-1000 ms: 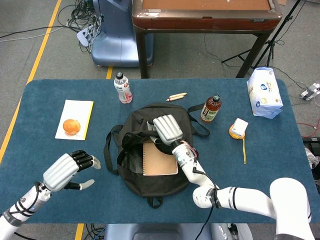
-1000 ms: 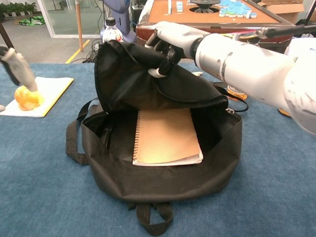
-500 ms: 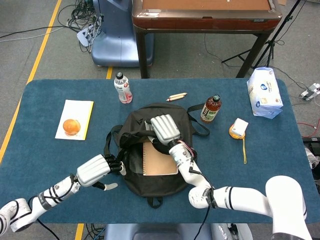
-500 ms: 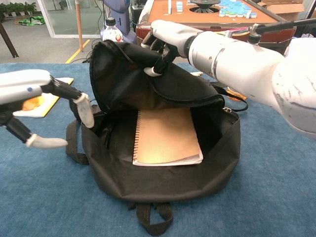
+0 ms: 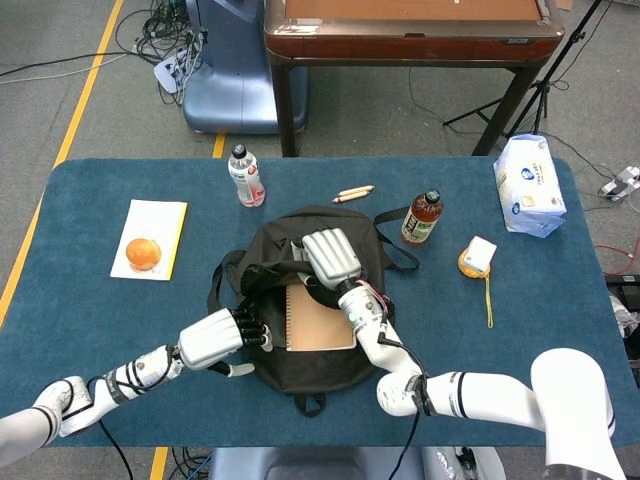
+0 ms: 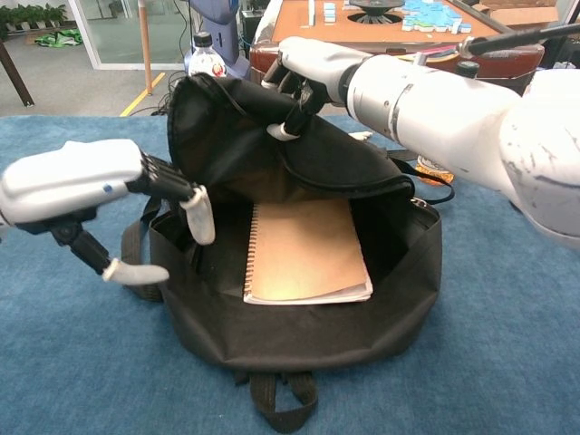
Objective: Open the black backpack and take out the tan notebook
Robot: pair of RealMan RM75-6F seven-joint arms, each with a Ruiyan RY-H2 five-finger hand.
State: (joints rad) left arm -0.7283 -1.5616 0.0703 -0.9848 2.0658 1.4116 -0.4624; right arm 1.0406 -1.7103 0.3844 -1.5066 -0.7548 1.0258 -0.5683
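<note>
The black backpack (image 5: 300,350) (image 6: 299,335) lies open in the middle of the blue table. Inside it the tan spiral notebook (image 5: 320,318) (image 6: 304,249) lies flat and fully in sight. My right hand (image 5: 332,257) (image 6: 306,65) grips the backpack's raised front flap (image 6: 236,136) and holds it up and back. My left hand (image 5: 222,334) (image 6: 100,186) hovers at the bag's left edge, fingers spread and empty, its fingertips (image 6: 201,216) close to the notebook's spiral side.
An orange (image 5: 143,252) sits on a white pad with a yellow edge (image 5: 160,215) at the left. A water bottle (image 5: 245,176), pencils (image 5: 352,193), a tea bottle (image 5: 422,217), a tape measure (image 5: 477,258) and a tissue pack (image 5: 528,186) lie behind and right of the bag.
My left hand has moved right from the table's left front to the bag's left edge, near the notebook. The right hand keeps holding the flap up, almost unmoved.
</note>
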